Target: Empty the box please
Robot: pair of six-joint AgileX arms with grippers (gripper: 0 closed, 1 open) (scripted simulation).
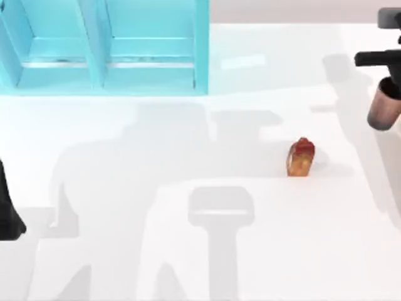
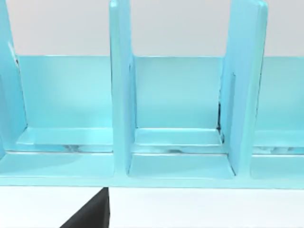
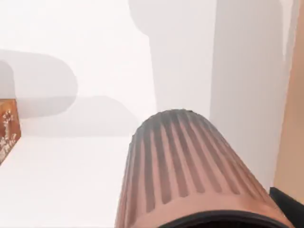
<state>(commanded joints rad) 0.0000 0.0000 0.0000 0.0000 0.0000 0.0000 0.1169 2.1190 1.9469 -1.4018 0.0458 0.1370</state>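
The counter [image 1: 188, 263] was a plain white sheet, bare across most of its middle and crossed by soft arm shadows. At its eleven o'clock corner stood the box [image 1: 106, 47], a pale blue rack split by upright walls; the left wrist view looked straight into its bays [image 2: 178, 137], and those in view held nothing.

At three o'clock, over the counter's right edge, the right arm carried a cup [image 1: 383, 103], a ribbed brown one. In the right wrist view the cup [image 3: 190, 171] stood close under the camera with its long axis roughly along the arm's line. The right jaws themselves were hidden behind it, but they appeared to be grasping it, since it hung clear of the counter.

A small red-and-orange pack [image 1: 301, 157] lay right of centre, at about eight o'clock from the cup and near it, well apart from the box.

The left arm [image 1: 9, 210] sat parked at the nine o'clock edge; whether its jaws were released or clenched I could not tell.

My judgement: setting the cup down was the coming move, and open counter lay all round the pack.
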